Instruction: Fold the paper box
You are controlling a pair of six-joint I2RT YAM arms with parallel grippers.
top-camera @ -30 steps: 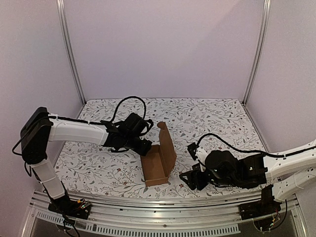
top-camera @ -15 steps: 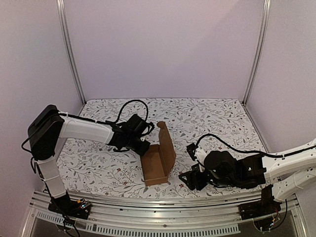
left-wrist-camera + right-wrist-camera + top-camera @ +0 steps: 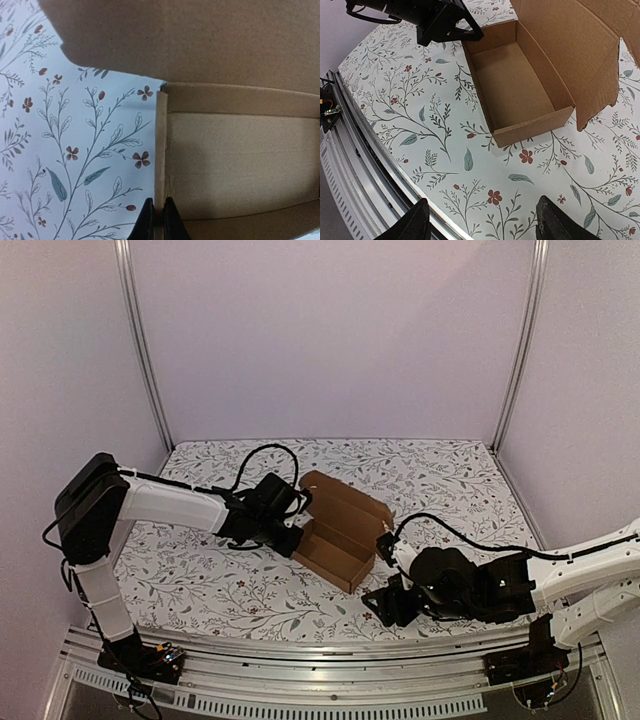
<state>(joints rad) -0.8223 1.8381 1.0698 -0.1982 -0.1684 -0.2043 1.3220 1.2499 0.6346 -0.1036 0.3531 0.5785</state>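
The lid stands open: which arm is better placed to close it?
Probably right: right pincer is open and free near the paper box; left pincer is shut on its end wall.

The paper box [image 3: 335,543], plain brown unmarked cardboard, sits on its base around the middle of the scene as a shallow oblong open tray, set at a slant, its lid [image 3: 345,502] leaning back on the far side.

Flowered tablecloth [image 3: 200,580] spread flat; plain lilac walls [image 3: 330,340] behind; metal posts [image 3: 143,350] in back corners; metal rail [image 3: 300,660] along near edge.
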